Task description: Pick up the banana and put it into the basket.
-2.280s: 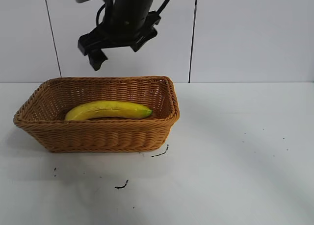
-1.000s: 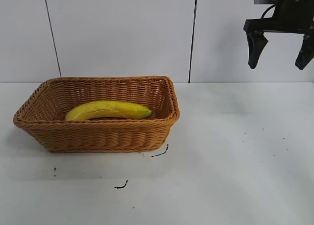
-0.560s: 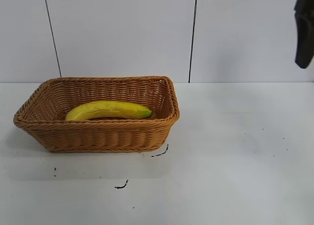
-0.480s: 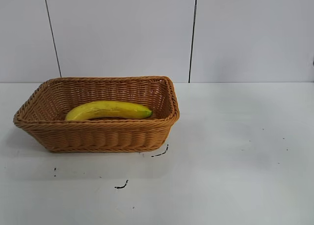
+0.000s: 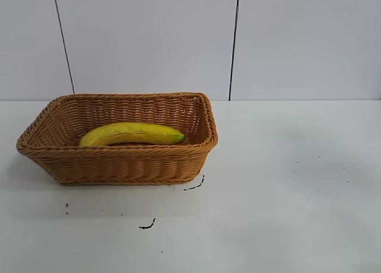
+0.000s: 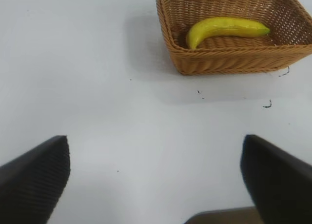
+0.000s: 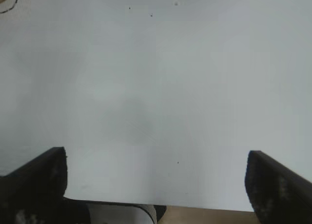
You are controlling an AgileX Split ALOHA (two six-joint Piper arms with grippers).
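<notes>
Both arms out of exterior view. Left gripper (image 6: 156,185) hangs over bare white worktop (image 6: 97,87), jaws spread wide, holding nothing, well apart from the orange-brown woven wicker basket (image 5: 119,163). Right gripper (image 7: 156,185) angled down over bare worktop, jaws wide open, empty. Long curved yellow banana with greenish tip (image 5: 131,133) lies lengthwise inside the basket on its floor. A second ago the right gripper showed at upper right of exterior view, jaws apart; now gone from it. Banana and basket unmoved.
</notes>
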